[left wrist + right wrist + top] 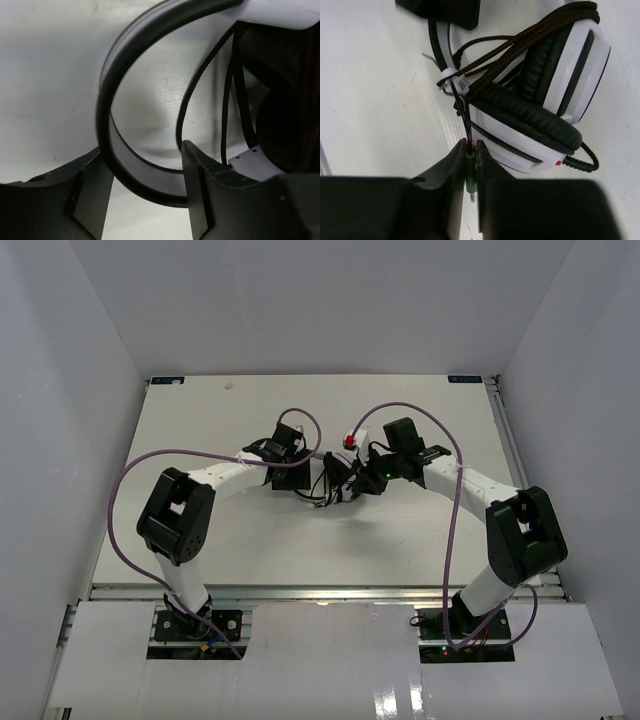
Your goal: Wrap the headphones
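Note:
The white-and-black headphones [337, 476] lie at the table's middle between both grippers. In the right wrist view the stacked earcups [540, 115] lie with the thick brown cord [520, 42] looped over them. My right gripper [470, 150] is shut on the thin black cord's green jack plug [469, 167], just beside the lower earcup. My left gripper [145, 192] has the black headband [107, 90] between its fingers, touching both, and cord strands [225, 110] hang at its right. In the top view the left gripper [303, 455] is left of the headphones and the right gripper [358, 483] is right of them.
Thick purple arm cables [120, 510] arc over both arms, one [455, 455] above the right side of the headphones. White walls close in the table on three sides. A metal rail [503, 425] runs along the right edge.

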Available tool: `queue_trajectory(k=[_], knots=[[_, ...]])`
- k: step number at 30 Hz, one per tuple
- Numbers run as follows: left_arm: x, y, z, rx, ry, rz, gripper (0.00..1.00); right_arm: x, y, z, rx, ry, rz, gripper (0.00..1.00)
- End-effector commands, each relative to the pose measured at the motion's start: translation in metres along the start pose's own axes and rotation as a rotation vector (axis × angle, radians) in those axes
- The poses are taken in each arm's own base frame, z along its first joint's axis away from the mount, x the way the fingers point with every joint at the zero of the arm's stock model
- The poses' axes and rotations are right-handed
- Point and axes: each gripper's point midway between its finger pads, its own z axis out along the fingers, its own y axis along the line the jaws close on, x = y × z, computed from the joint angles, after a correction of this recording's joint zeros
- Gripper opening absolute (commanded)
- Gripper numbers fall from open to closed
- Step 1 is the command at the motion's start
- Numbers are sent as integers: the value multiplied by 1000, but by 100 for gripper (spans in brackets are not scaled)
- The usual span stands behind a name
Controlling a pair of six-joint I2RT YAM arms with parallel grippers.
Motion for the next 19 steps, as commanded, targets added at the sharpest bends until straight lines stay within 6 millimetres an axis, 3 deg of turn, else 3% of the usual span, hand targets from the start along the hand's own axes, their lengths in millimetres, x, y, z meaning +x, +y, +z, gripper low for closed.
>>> queue_trajectory(k=[1, 3, 4, 5, 9, 10, 15, 19], knots=[[-5, -32, -30, 162, -27, 27, 98, -55, 2, -23, -76, -152, -12, 41], [-23, -42, -60, 215, -107, 51, 98, -58, 9, -40, -76, -147, -7, 74], [-30, -47, -73, 240, -138, 64, 98, -62, 12, -47, -73, -161, -20, 96], [-35, -52, -87, 269, -169, 74, 98, -63, 16, -62, -49, -172, -20, 91], [-54, -64, -164, 388, -364, 121, 98, -54, 6, -106, 158, -193, -10, 90], [-48, -63, -173, 409, -383, 127, 98, -53, 4, -115, 230, -215, 6, 90], [-13, -59, -198, 514, -428, 111, 98, -38, -22, -161, 627, -348, 144, 90], [10, -50, -205, 552, -456, 62, 98, -29, -22, -165, 668, -366, 237, 90]])
